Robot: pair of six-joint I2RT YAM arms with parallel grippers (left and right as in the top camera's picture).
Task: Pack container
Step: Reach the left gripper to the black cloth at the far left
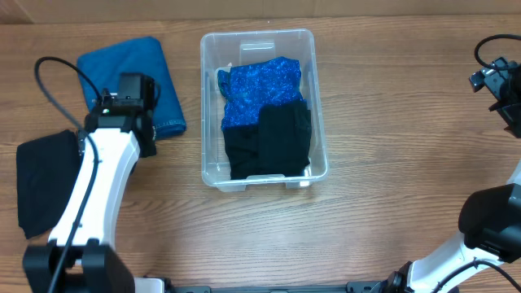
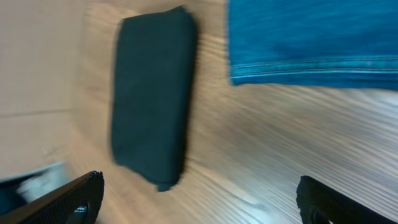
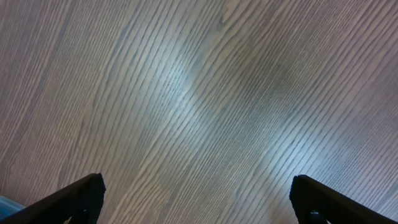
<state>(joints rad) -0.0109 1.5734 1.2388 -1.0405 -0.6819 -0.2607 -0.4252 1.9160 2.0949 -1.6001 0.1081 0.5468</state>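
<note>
The left gripper (image 2: pixel 199 202) hangs with its jaws spread wide and empty over the table (image 2: pixel 267 137), near a loose black cloth (image 2: pixel 152 93) and a folded blue towel (image 2: pixel 311 37). The right gripper (image 3: pixel 202 199), equally wide and empty, hangs over bare wood. The container (image 1: pixel 210 114) sits mid-table between the 2 grippers, with a black garment (image 1: pixel 273 142) at its near end and a speckled blue cloth (image 1: pixel 264 85) behind.
</note>
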